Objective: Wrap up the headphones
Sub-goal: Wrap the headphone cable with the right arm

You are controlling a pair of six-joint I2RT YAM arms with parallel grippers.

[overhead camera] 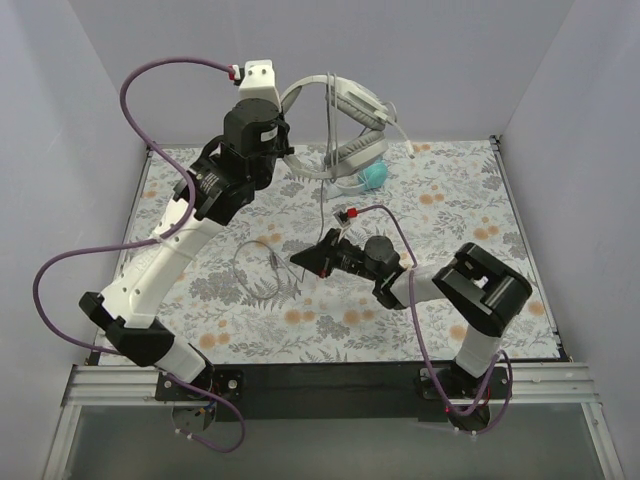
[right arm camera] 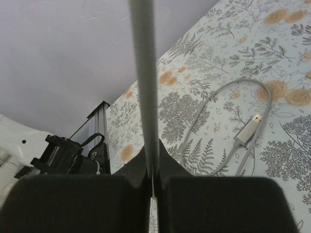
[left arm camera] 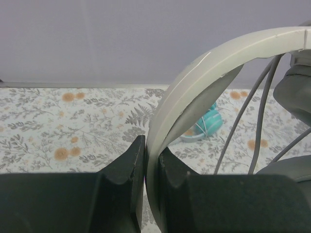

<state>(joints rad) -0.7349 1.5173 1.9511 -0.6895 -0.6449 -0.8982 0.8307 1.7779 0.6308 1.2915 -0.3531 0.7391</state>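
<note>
The flower-patterned table (overhead camera: 500, 210) carries no readable writing. A pale label (overhead camera: 266, 134) on the dark wrist housing of the left arm (overhead camera: 170, 260) is too small to read.

The white-grey headphones (overhead camera: 358, 108) hang in the air over the far edge of the table, off the surface, just to the right of the raised left wrist. In the left wrist view the left gripper (left arm camera: 152, 162) is pressed together on their headband (left arm camera: 204, 73), and the pale band rises from between the two dark fingers and arches to the right. The teal headphones (overhead camera: 375, 177) lie on the table beneath and behind the lifted pair, apart from both grippers.

From the lifted pair a thin grey cable (overhead camera: 322, 195) drops toward the table's middle, where the right gripper (overhead camera: 302, 260) hovers low. In the right wrist view its fingers (right arm camera: 167, 165) are pinched on this cable, which runs taut and straight upward from between them. Beyond that grip the cable lies in a loose loop on the table, ending in a flat silver plug (right arm camera: 247, 131) that rests on the surface near the gripper without touching it.
</note>
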